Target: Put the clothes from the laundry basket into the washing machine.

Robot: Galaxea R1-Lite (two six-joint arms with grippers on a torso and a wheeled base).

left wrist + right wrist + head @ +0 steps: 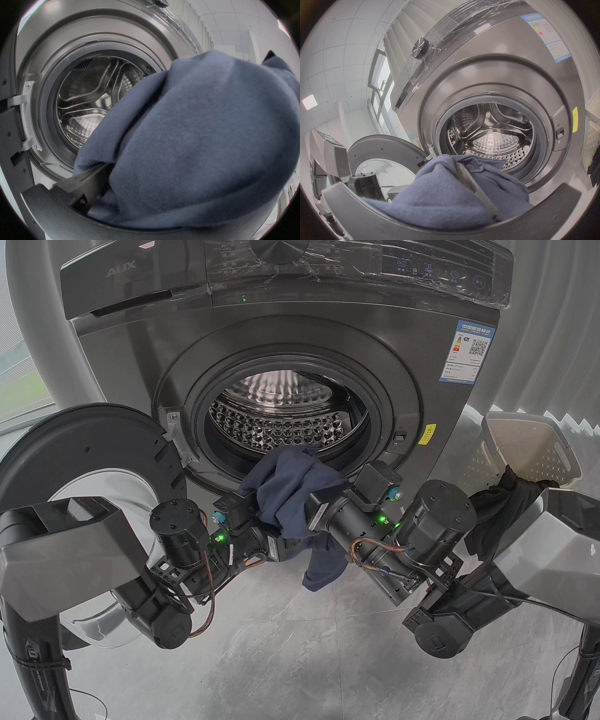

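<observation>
A navy blue garment (294, 490) hangs in front of the washing machine's open drum (281, 409), its top edge resting at the lower rim of the opening and a tail dangling toward the floor. My right gripper (315, 512) is shut on it from the right; one finger (476, 189) presses into the navy cloth (440, 200). My left gripper (275, 545) sits under the garment from the left, buried in the fabric (203, 140). The white laundry basket (531, 446) stands to the right of the machine, with a dark garment (500, 515) draped over its near rim.
The machine's round door (94, 452) is swung wide open on the left, close to my left arm. The steel drum interior (493, 137) has nothing in it. Grey tiled floor (281, 646) lies below; a curtain (556, 334) hangs at the right.
</observation>
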